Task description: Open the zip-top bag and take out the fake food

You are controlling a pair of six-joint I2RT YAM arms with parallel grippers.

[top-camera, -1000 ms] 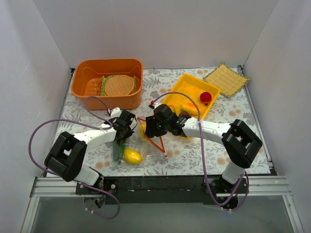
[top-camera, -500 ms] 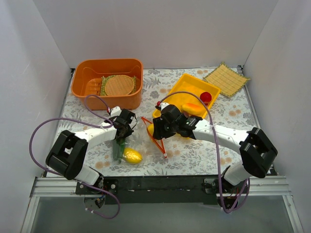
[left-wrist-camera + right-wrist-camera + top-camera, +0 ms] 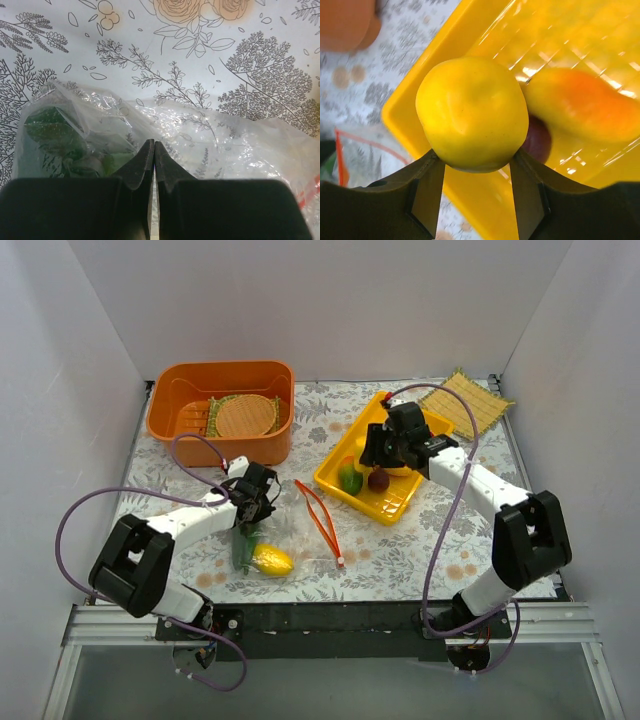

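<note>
The right gripper (image 3: pixel 475 161) pinches a round yellow plastic fruit (image 3: pixel 472 112) between its two fingers, above the near-left part of a shallow yellow plastic tray (image 3: pixel 400 512). In the tray lie a long orange-yellow piece (image 3: pixel 580 107), a dark purple piece (image 3: pixel 378 480) and a green piece (image 3: pixel 350 480).

The left gripper (image 3: pixel 152 150) has its fingers pressed together on a fold of the clear crinkly zip-top bag (image 3: pixel 210 135), which lies flat on the flower-printed desk (image 3: pixel 400 550) with its orange-red zip strip (image 3: pixel 322 520) spread towards the tray. Through the plastic show a yellow lemon-shaped piece (image 3: pixel 270 560) and a dark green vegetable (image 3: pixel 242 550).

At the back left, an orange plastic tub (image 3: pixel 165 420) holds a round woven straw mat (image 3: pixel 245 415).
</note>
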